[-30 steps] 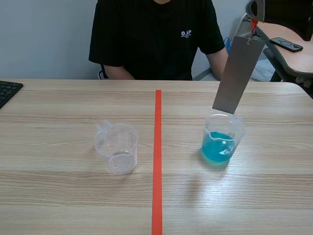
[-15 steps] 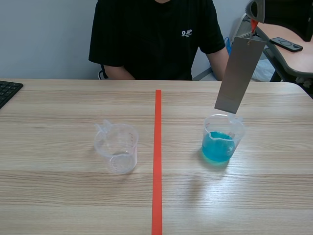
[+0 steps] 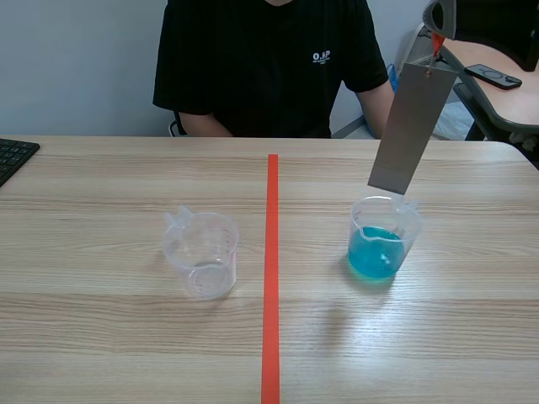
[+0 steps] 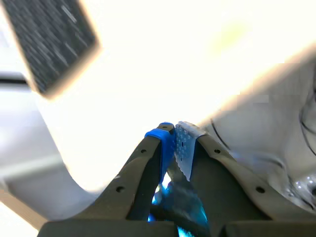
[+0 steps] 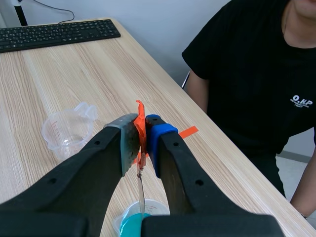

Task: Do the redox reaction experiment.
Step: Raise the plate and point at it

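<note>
Your right gripper [image 5: 141,124] is clamped on the orange-red tag [image 5: 140,111] at the top of the strip [image 3: 413,130]. The pads pinch the tag only, not the metal, so the strip hangs loose under the fingers. Your left gripper [image 4: 174,137] has its pads pressed together with nothing between them. It does not show in the scene view, and what looks like a keyboard [image 4: 49,44] lies ahead of it, so it is well away from the work.

The relation that matters is strip to blue cup [image 3: 383,246]. The strip's long axis runs downward from the gripper. In the scene view it leans, with the tagged end out toward the right side of the table [image 3: 126,337] and the free end in toward the middle. That free end sits just above the cup's far rim, clear of the liquid. In the right wrist view you see the strip edge-on, and it points down into the cup's mouth almost straight under the fingers. The right arm is therefore the one placed to dip the strip, and the cup lies below it rather than to one side.

My judgement is that the next move is to hold the strip still above the cup while the left arm comes in from the left. Keep it steady — a strip hung by a tag can swing, and its lower corner looks close enough to the rim to catch it or tip the cup.

The empty cup [image 3: 200,252] stands apart, across the tape line [image 3: 271,252], and a person [image 3: 269,67] sits at the far side.
</note>
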You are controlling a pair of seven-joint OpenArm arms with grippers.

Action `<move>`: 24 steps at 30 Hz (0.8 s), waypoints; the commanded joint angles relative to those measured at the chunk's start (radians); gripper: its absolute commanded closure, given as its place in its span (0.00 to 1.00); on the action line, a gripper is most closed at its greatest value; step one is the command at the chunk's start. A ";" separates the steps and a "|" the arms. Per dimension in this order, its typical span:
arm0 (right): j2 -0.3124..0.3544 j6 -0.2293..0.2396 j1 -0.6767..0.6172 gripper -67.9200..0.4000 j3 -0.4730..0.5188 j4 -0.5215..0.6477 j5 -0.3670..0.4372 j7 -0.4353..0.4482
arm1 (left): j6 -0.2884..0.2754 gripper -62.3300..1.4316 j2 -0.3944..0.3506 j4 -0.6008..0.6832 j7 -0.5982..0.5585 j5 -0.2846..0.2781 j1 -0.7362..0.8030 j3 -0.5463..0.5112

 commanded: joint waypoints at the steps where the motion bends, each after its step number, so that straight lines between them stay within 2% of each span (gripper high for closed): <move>1: 0.014 0.006 0.015 0.97 0.017 0.008 0.015 0.008 | -0.027 0.91 -0.029 0.013 -0.037 -0.029 -0.066 0.013; 3: 0.014 0.006 0.015 0.97 0.017 0.008 0.015 0.008 | -0.072 0.91 -0.060 0.013 -0.063 -0.049 -0.138 0.023; 6: 0.014 0.006 0.015 0.97 0.017 0.008 0.015 0.006 | -0.130 0.91 -0.086 0.013 -0.072 -0.050 -0.261 0.064; 11: 0.014 0.006 0.015 0.97 0.017 0.008 0.015 0.004 | -0.215 0.91 -0.086 0.013 -0.071 -0.046 -0.452 0.205; 17: 0.014 0.006 0.015 0.97 0.017 0.008 0.015 0.004 | -0.217 0.91 -0.024 0.013 0.023 -0.046 -0.665 0.401; 24: 0.014 0.006 0.015 0.97 0.017 0.008 0.015 0.004 | -0.217 0.91 0.092 0.013 0.114 -0.047 -0.848 0.546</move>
